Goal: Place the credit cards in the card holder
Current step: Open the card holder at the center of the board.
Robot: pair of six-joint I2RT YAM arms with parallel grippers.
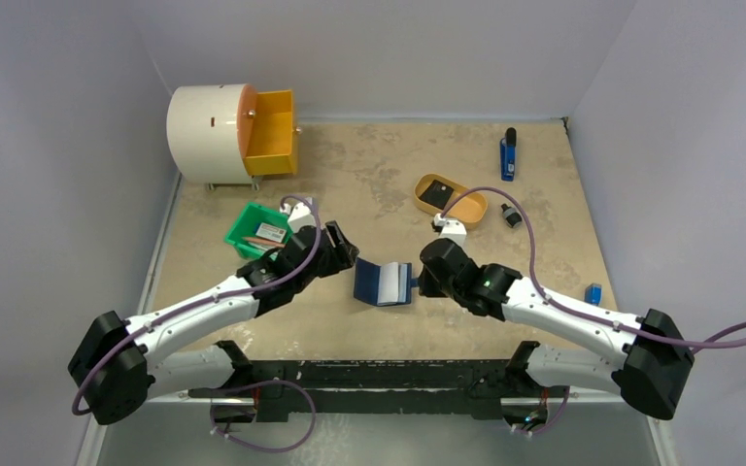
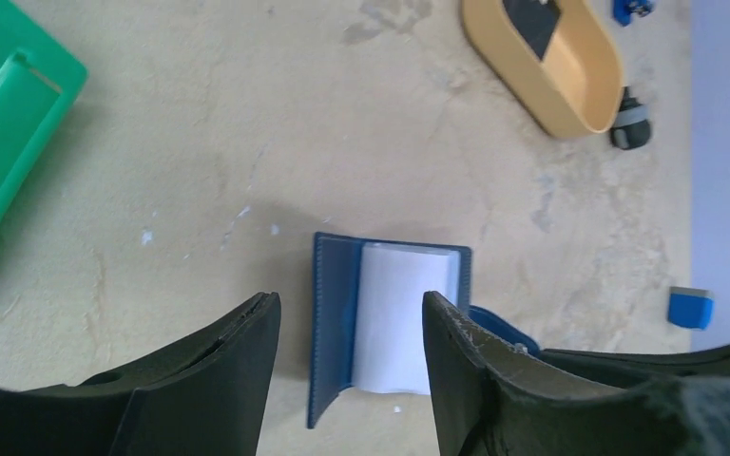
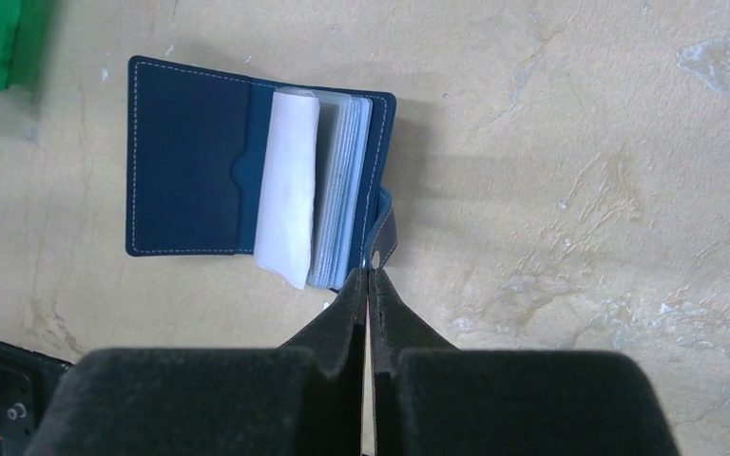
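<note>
The navy card holder (image 1: 381, 282) lies open on the table, its pale sleeves fanned up (image 3: 287, 185). My left gripper (image 2: 350, 302) hovers open just left of and above the card holder (image 2: 333, 313), nothing between its fingers. My right gripper (image 3: 369, 274) is shut, its tips pinching the holder's snap tab (image 3: 383, 242) at the holder's right edge. A black card (image 1: 437, 193) lies in the mustard tray (image 1: 471, 209). A light card (image 1: 271, 231) rests in the green bin (image 1: 245, 233).
A white drum with an orange drawer (image 1: 270, 133) stands at the back left. A blue pen-like item (image 1: 508, 155) lies at the back right, a small dark piece (image 1: 512, 217) beside the tray, and a small blue block (image 1: 593, 292) near the right edge.
</note>
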